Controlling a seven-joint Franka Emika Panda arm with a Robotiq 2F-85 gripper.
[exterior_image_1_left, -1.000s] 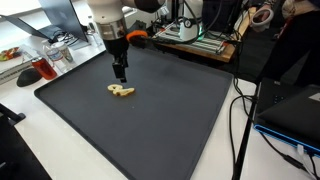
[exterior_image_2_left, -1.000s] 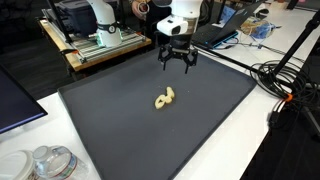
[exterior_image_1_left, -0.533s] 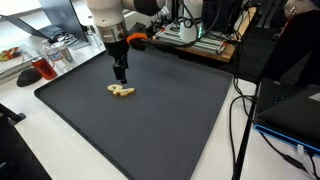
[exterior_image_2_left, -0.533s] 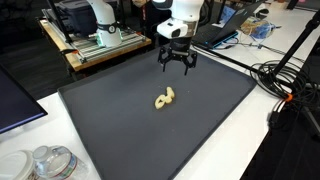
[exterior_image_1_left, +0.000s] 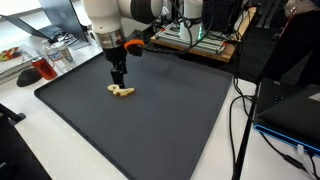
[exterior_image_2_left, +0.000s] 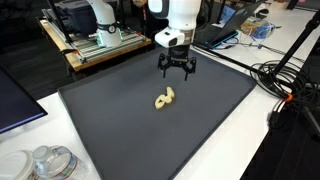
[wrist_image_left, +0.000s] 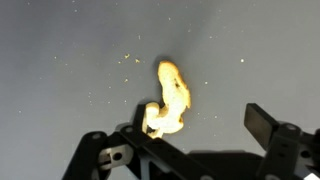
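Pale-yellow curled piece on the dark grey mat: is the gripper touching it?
Apart. In an exterior view, bare dark grey mat shows between the open gripper and the pale-yellow curled piece.

Arm (exterior_image_2_left: 181, 15) upright, wrist downward, fingers (exterior_image_2_left: 163, 69) wide apart, apparently empty.

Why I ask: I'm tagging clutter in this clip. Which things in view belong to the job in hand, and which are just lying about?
In hand:
- open pincer
- pale yellow curled piece close by it
- black mat the piece lies on

Lying about:
- cables
- clear plastic tubs
- reddish container
- equipment rack
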